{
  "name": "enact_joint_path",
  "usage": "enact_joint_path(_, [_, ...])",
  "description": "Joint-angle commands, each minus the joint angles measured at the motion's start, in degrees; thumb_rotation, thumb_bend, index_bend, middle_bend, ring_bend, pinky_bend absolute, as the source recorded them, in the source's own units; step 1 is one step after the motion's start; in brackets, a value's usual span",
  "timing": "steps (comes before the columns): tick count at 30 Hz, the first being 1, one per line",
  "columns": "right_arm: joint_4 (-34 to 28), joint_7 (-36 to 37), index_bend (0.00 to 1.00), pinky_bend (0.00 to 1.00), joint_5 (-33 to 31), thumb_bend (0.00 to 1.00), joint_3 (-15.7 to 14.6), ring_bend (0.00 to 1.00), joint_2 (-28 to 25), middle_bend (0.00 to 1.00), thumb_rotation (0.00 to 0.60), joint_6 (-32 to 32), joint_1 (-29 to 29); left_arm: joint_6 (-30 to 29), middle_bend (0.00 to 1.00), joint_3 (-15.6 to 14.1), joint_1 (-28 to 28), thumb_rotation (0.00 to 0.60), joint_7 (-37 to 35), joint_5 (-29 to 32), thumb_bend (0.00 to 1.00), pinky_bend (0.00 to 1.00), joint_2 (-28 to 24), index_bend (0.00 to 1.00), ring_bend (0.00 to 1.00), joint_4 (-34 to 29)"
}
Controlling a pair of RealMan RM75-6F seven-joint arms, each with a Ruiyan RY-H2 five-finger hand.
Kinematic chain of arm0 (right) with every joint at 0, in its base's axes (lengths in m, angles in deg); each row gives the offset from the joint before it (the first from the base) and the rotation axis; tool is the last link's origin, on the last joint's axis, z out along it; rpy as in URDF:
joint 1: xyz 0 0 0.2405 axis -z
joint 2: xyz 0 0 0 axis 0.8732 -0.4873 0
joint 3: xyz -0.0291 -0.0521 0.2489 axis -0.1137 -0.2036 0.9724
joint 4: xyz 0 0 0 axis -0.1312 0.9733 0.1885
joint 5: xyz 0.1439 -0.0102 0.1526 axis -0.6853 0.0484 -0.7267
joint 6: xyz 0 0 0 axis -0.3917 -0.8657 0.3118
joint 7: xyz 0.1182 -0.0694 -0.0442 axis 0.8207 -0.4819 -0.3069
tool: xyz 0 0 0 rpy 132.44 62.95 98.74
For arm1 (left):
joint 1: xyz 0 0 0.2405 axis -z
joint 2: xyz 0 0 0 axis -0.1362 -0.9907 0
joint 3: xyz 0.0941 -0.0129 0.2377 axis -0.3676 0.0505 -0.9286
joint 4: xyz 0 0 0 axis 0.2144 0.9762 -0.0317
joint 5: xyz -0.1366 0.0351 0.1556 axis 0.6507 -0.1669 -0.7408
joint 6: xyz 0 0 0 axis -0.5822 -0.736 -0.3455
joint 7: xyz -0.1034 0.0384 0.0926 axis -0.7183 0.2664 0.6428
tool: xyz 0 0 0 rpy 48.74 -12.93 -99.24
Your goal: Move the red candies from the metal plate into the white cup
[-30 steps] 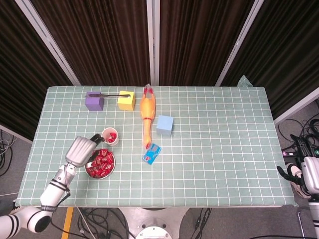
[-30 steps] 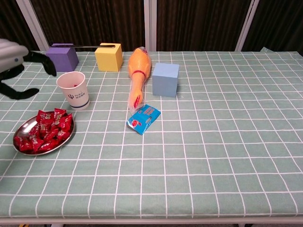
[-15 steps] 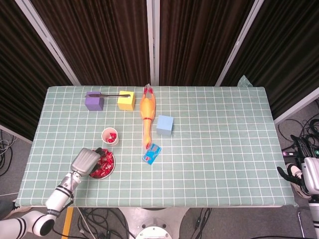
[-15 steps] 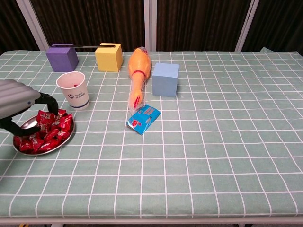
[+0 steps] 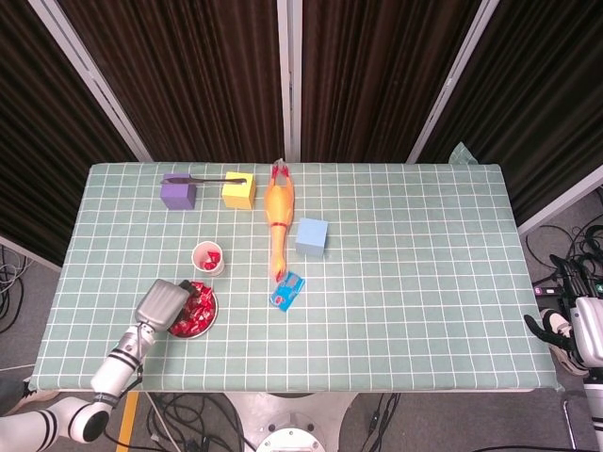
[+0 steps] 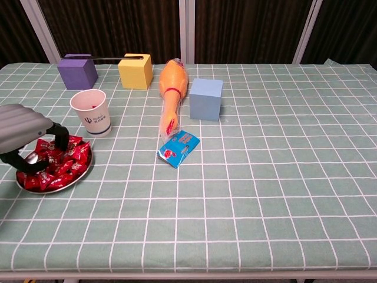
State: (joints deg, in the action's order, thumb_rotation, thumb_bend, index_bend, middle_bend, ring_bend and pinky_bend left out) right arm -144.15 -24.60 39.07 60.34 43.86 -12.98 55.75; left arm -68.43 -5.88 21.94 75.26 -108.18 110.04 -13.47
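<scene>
The metal plate (image 6: 23, 184) (image 5: 209, 322) holds a heap of red candies (image 6: 69, 160) (image 5: 195, 316) near the table's front left. Just behind it stands the white cup (image 6: 92, 112) (image 5: 208, 258) with a few red candies inside. My left hand (image 6: 26, 137) (image 5: 161, 305) is down over the plate's left side. Its dark fingers (image 6: 61, 137) curl into the heap with the thumb underneath, still apart, and no candy is lifted. My right hand (image 5: 577, 337) hangs beyond the table's right edge, raised and holding nothing.
Behind the cup are a purple block (image 6: 78, 71) and a yellow block (image 6: 135, 71). An orange rubber chicken (image 6: 172, 88) lies lengthwise mid-table, with a light blue cube (image 6: 206, 98) to its right. A blue snack packet (image 6: 178, 148) lies in front of them.
My left hand came back from beside the cup and dropped onto the plate; its fingers now dig into the candies and the thumb has drawn in. The right hand has not moved.
</scene>
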Motion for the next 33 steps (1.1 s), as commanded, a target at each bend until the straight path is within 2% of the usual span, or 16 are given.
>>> enact_joint_path(1, [0.0,0.0,0.01,0.38,0.0,0.16,0.0,0.02,0.0,0.10,0.600,0.0,0.0,0.1,0.48,0.0,0.1,0.600,0.4,-0.1,0.35,1.00,0.3,0.46,0.89,0.4])
enact_joint_path(11, [0.1,0.1,0.01,0.38,-0.2,0.16,0.1,0.02,0.0,0.10,0.600,0.1,0.0,1.2,0.50,0.0,0.5,0.600,1.1,-0.3,0.35,1.00,1.2,0.51,0.89,1.7])
enact_joint_path(21, [0.1,0.3,0.01,0.38,-0.3,0.16,0.0,0.02,-0.1,0.10,0.600,0.0,0.1,2.0,0.63,0.2,0.5,0.600,-0.8,-0.6,0.37,1.00,1.9,0.61,0.91,3.4])
enact_joint_path(28, [0.2,0.5,0.01,0.38,-0.3,0.16,0.1,0.02,0.0,0.10,0.600,0.2,-0.1,0.9,0.71,0.7,0.3,0.600,-5.1,-2.1,0.45,1.00,1.1,0.67,0.93,3.2])
enact_joint_path(33, [0.4,0.8,0.01,0.38,-0.2,0.16,0.2,0.02,0.1,0.10,0.600,0.3,-0.1,-0.5,0.72,1.5,-0.1,0.600,-7.8,-2.7,0.48,1.00,-1.7,0.68,0.93,-0.3])
